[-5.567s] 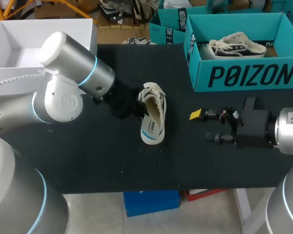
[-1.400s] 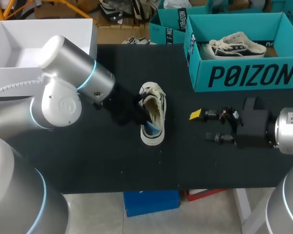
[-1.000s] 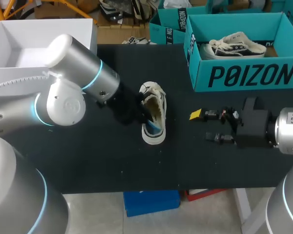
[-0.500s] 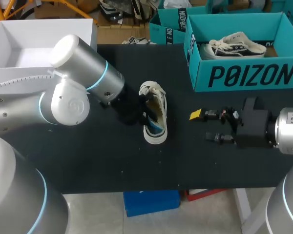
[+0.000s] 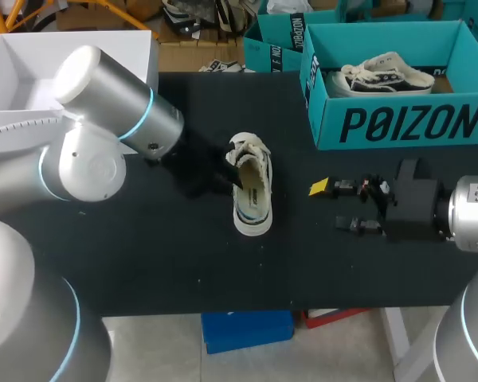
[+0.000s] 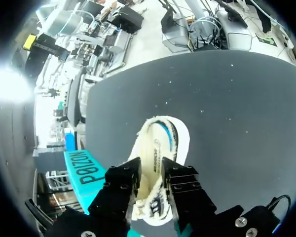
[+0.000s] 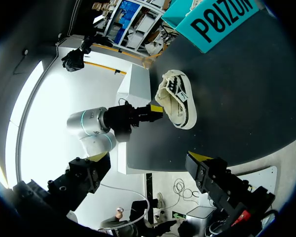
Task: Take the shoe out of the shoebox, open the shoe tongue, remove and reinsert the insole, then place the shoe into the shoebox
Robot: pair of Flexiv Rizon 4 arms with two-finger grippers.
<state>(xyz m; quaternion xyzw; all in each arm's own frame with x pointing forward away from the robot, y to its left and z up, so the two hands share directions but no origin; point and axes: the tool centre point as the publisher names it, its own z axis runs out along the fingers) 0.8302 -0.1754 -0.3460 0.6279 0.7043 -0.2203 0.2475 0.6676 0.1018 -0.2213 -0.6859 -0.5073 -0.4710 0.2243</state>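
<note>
Insole step, likely near done: left gripper (image 6: 151, 178) pinches shoe (image 5: 253, 199) at tongue end, mid-table. Insole (image 6: 158, 147) looks seated. Right gripper (image 5: 332, 207) spread wide, empty. Next: carry shoe into box (image 5: 398, 121).

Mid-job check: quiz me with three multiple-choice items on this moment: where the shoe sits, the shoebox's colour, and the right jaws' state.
1. Where is the shoe at the left gripper? A) inside a box B) on the black table C) held in the air
2. What colour is the shoebox holding the other shoe? A) red B) yellow C) teal
3. How do the right gripper's jaws stand? A) open, empty B) shut on the shoe C) shut on an insole
Key: 1 B, it rests on the table; 2 C, teal walls; 3 A, wide apart, nothing between.
</note>
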